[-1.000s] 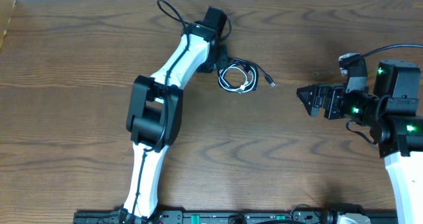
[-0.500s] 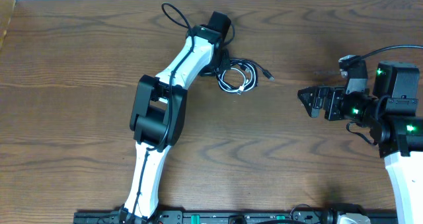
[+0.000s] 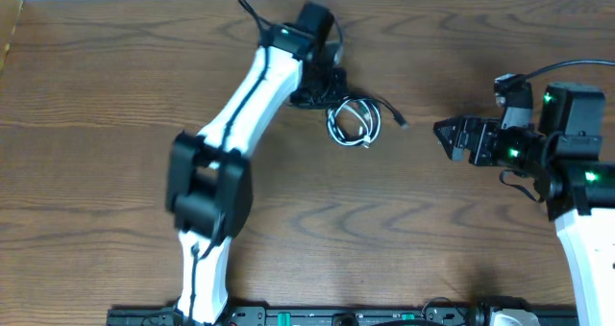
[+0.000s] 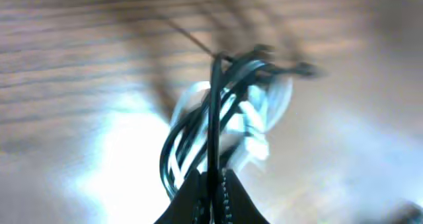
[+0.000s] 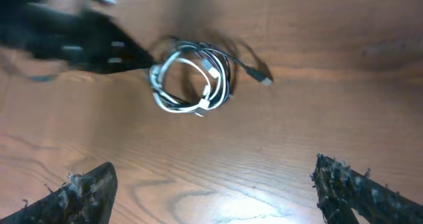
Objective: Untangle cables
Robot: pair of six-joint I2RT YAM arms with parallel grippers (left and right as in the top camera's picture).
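Overhead view: the cables (image 3: 354,121) hang as one small coil from the left gripper, above the wooden bench (image 3: 96,76), toward the far edge and slightly right of centre. We see a white cord and black cords looped together and overlapping. One black lead runs out of the coil to the right and ends in a small plug (image 3: 402,124) that is held up off the bench.

Left gripper (image 3: 322,90): it sits at the left edge of the coil, touching it. In the left wrist view the left gripper (image 4: 213,184) is pressed together on a black strand of the cables (image 4: 225,118), which rises straight from between the fingertips. This view is blurred, so we cannot tell which black cord is pinched.

Right gripper (image 3: 442,137): it is well to the right of the coil, pointing toward it, and apart from the plug. In the right wrist view the right gripper (image 5: 211,184) is spread wide, one finger at each lower corner with nothing between them. The cables (image 5: 192,78) hang ahead of it, the white loop plainly visible, with the plug (image 5: 264,80) to the right of the coil.
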